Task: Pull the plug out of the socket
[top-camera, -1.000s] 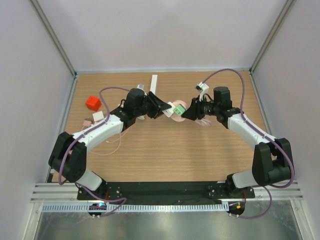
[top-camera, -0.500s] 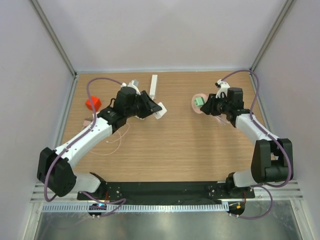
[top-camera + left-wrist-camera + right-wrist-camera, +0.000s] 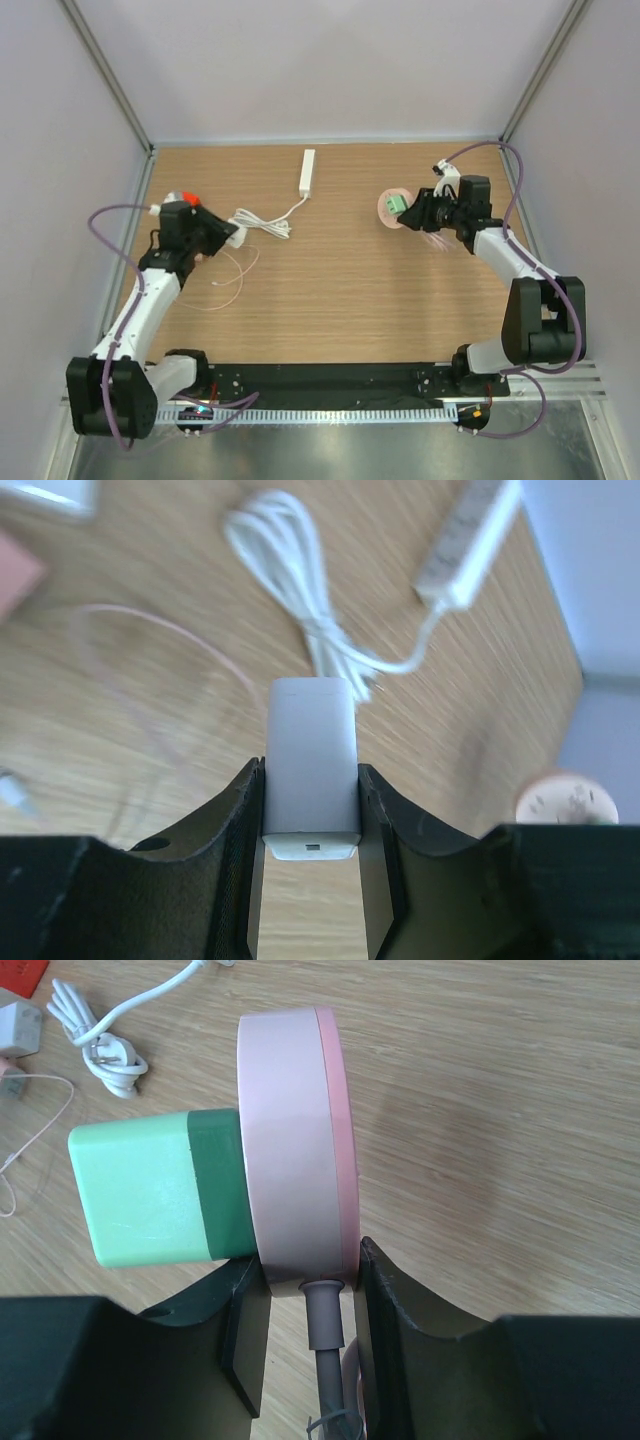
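Plug location first: the white plug (image 3: 310,765) is pinched by its flat sides between your left gripper's (image 3: 224,235) jaws. It hangs over the left side of the table (image 3: 350,300), well apart from the socket (image 3: 290,1140). Your right gripper (image 3: 308,1295) is clamped on that pink disc's rim, just beside its cord exit, and a green plug (image 3: 145,1200) is seated in its face. Both plugs look like light, rigid plastic blocks with smooth faces, so a shallow pinch will likely slip. If the green one is yours to pull, take it across its flat faces near the dark collar. Draw straight along the pins, without twisting, while the right steadies the disc.
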### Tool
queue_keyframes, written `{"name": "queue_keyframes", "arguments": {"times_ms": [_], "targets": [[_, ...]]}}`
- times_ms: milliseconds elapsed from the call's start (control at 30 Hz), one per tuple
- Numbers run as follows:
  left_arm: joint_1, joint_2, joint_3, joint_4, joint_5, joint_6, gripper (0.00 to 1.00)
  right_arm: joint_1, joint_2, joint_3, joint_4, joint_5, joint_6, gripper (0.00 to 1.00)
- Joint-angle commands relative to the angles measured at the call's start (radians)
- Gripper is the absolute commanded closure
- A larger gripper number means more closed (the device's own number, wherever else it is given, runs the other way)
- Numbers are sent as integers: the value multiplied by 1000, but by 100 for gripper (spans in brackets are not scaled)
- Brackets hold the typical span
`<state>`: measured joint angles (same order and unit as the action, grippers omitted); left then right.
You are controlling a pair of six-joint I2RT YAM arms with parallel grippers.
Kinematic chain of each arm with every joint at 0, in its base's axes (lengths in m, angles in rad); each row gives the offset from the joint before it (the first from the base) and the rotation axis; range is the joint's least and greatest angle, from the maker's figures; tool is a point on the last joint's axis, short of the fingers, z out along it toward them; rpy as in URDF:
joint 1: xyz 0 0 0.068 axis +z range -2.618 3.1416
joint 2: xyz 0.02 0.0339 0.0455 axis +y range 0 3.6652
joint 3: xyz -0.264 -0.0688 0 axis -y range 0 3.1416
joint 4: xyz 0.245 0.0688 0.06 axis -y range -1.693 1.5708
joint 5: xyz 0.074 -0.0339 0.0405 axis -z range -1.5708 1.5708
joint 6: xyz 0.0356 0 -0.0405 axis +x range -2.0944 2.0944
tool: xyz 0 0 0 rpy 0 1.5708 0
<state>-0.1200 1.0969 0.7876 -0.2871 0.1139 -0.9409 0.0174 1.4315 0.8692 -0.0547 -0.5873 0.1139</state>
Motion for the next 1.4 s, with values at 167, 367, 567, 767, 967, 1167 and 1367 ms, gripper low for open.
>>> {"name": "queue_keyframes", "arguments": {"times_ms": [167,367,567,767,967,1167,1367], "targets": [[356,-39,-151,180,61,-93,100,-2,0,19,99,-114,26,99],[477,194,-139,348,147,-98,100,-2,7,24,96,-131,29,99],[560,426,-97,598,324,-148,98,-2,21,25,96,-144,27,99],[586,514,-47,592,386,-121,58,-2,35,28,95,-149,26,99],[606,454,-42,488,345,-32,30,0,41,30,95,-151,26,99],[608,307,-25,370,270,56,17,0,44,30,96,-158,26,99],[608,195,-37,318,291,79,11,-2,44,28,99,-172,27,99]]}}
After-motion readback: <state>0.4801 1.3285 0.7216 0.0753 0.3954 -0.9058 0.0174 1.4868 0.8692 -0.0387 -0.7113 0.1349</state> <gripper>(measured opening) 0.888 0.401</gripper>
